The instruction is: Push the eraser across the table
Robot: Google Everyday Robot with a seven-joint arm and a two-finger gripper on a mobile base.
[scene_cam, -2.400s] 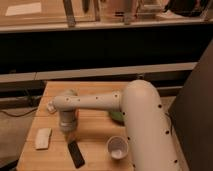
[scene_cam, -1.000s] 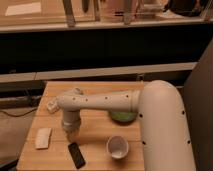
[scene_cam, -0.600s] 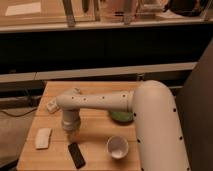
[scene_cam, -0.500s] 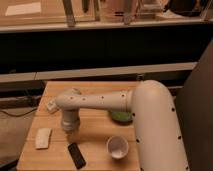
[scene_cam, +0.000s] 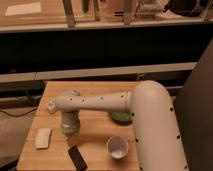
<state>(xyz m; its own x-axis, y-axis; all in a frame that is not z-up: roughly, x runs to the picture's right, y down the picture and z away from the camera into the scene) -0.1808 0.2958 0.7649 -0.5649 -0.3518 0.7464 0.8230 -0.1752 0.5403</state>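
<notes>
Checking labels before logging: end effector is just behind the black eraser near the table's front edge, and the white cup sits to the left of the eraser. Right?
Not quite. In the camera view the white cup sits to the right of the eraser, not the left. The rest holds: the end effector is just behind the eraser, near the front edge of the table.

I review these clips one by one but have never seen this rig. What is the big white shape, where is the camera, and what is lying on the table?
The big white shape is the robot's single arm, reaching leftward over a small light-wood table. Only one camera is used; it looks down on the table from the robot's side, though its mount is not known. The arm ends in the gripper, pointing down just behind the eraser, a flat black slab near the front edge. Nothing appears to be held. Also on the table are a pale block at the left, a white cup, a green object partly behind the arm, and a small white object at the back left.
</notes>
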